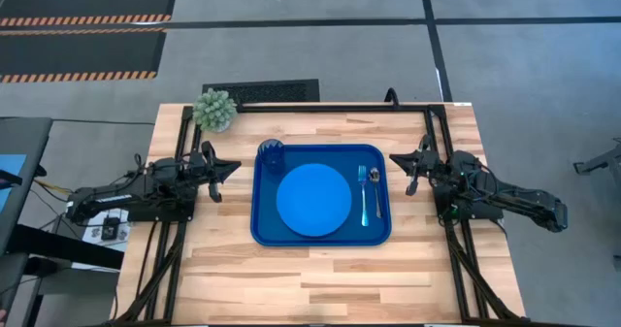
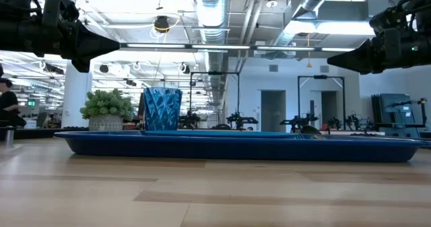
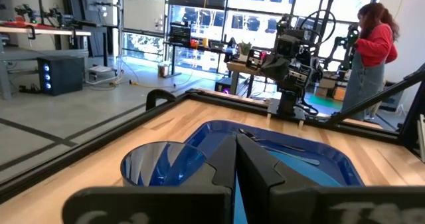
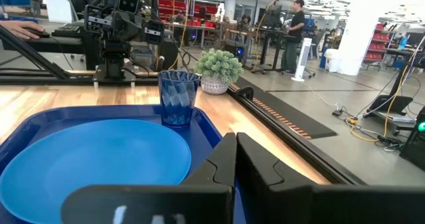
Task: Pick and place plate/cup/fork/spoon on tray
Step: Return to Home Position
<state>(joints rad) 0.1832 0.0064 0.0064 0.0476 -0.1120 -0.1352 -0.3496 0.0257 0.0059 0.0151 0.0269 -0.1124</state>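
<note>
The dark-blue tray [image 1: 260, 226] lies flat on the middle of the wooden table. The light-blue plate [image 1: 312, 200] lies flat in its centre. In the tray's far left corner the dark-blue cup [image 1: 272, 154] stands upright. The teal-handled fork [image 1: 364, 193] and the silver spoon [image 1: 375, 179] lie side by side along the tray's right side. My left gripper [image 1: 236, 166] hovers shut just left of the tray, pointing level at the cup. My right gripper [image 1: 393, 158] hovers shut just right of the tray, above the table. Neither touches anything.
A small potted plant [image 1: 214, 109] stands at the table's far left corner. Black frame rails [image 1: 434, 123] run along the far edge and both sides. Bare wood stretches between the tray and the near edge. People stand in the room beyond the table [image 3: 373, 48].
</note>
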